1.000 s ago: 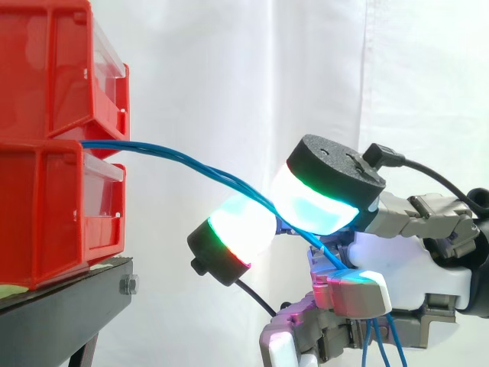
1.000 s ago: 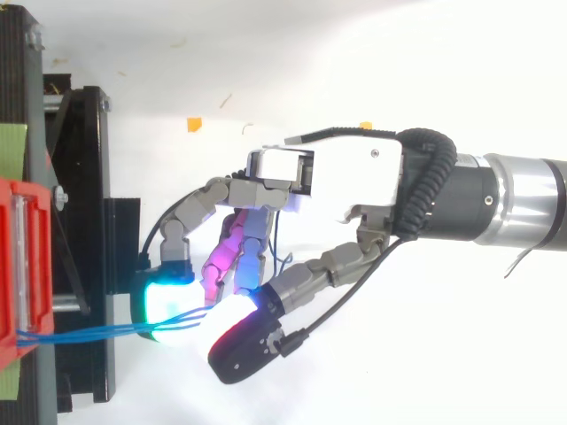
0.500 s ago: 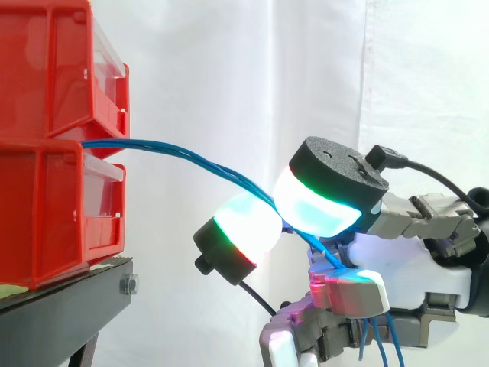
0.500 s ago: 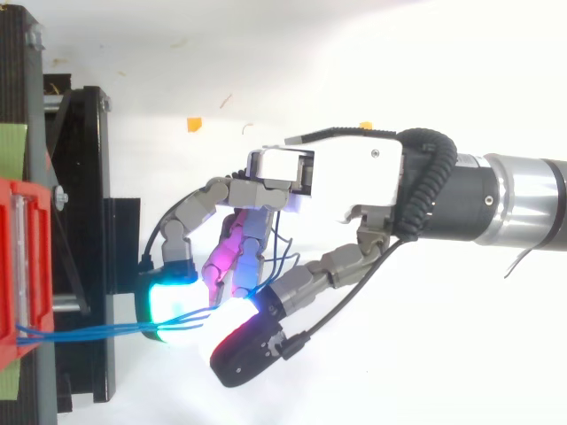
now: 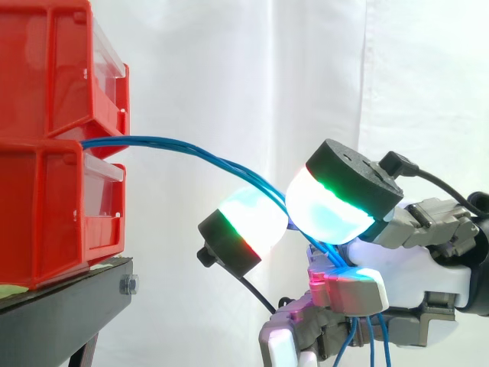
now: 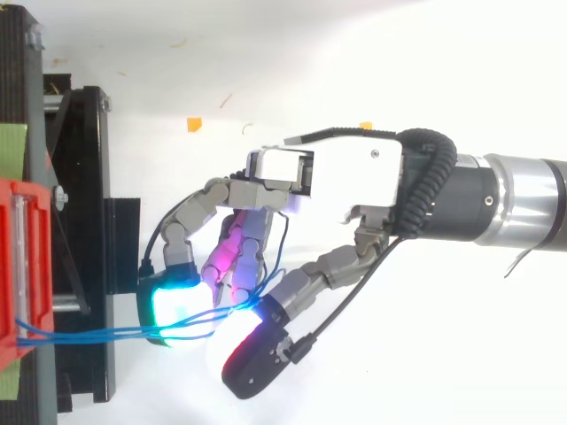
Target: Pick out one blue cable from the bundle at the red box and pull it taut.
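Bins of red plastic [image 5: 46, 199], stacked, sit at the black metal stand's [image 5: 69, 302] edge. Your white-and-grey hand [image 6: 345, 181] curls its glowing fingertips [image 5: 332, 210] round the bundle of thin blue cables [image 5: 137, 141], which arcs slack from between the bins. You're mid-selection, I judge: several strands are caught, so shed all but one, then draw away.

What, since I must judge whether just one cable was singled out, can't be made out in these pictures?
- Side view: how many blue cables the robot hand actually grips; its glowing pads cover them.
- Side view: the cables' loose ends, cut off by the bottom edge.
- Side view: where they are anchored, hidden inside the red box.
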